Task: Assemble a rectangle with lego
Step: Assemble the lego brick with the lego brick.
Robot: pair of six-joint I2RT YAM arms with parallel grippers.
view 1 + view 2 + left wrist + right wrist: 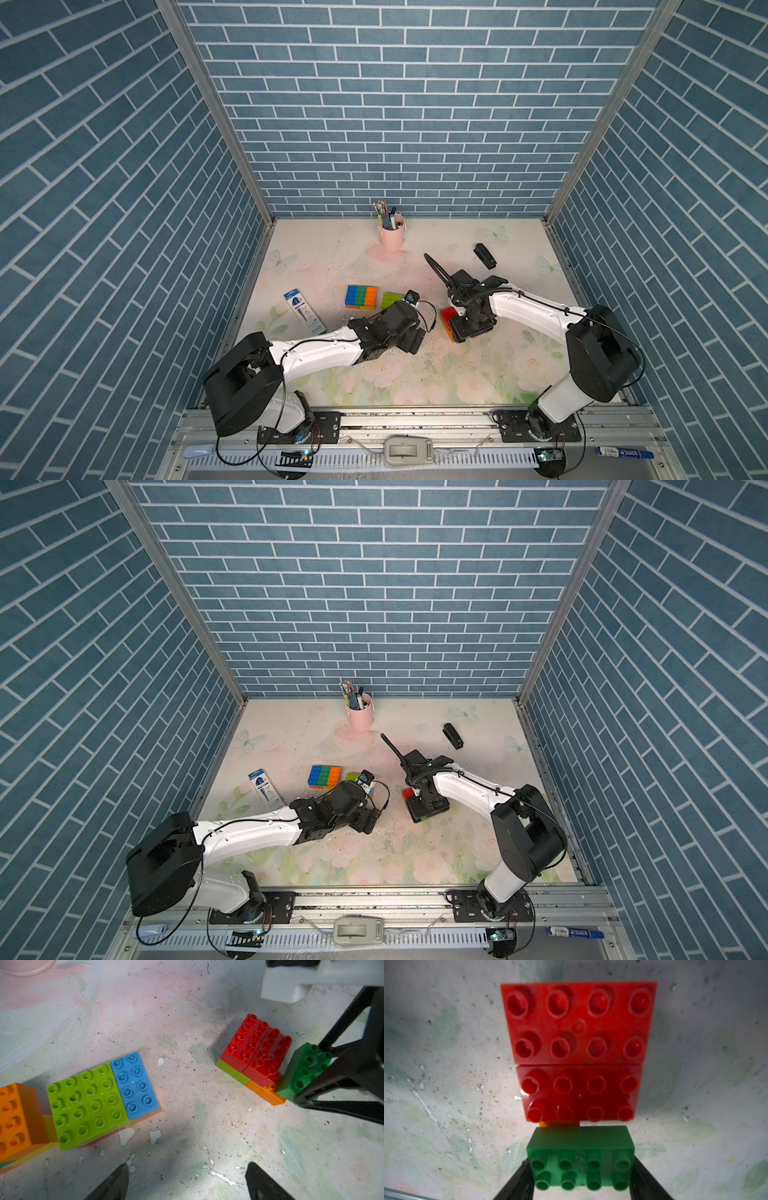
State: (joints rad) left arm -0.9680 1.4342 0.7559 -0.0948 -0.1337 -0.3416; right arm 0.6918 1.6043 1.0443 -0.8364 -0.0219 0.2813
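Right gripper [581,1160] holds a green brick [305,1068] by its short ends, so its jaws are part way shut on it. That brick is just beside two red bricks [579,1022]. The reds stand side by side on a lime brick [232,1072] and an orange brick [268,1093]. Some orange studs peek out next to the reds, and I think the green one is meant to go down on them. I cannot tell if it touches them. Left gripper [187,1167] is wide open and holds nothing. It hangs over bare table [187,1022], between this little pile and a lime and blue block [99,1101]. A third block [360,296] of blue, green and orange lies past that one. What could go wrong? The green brick may be a bit tipped, so it could land crooked and not click on. A hard push could make the little pile slide, for nothing holds it down. If the grip is loose, the brick could twist. A gap next to the reds would spoil the straight edge.
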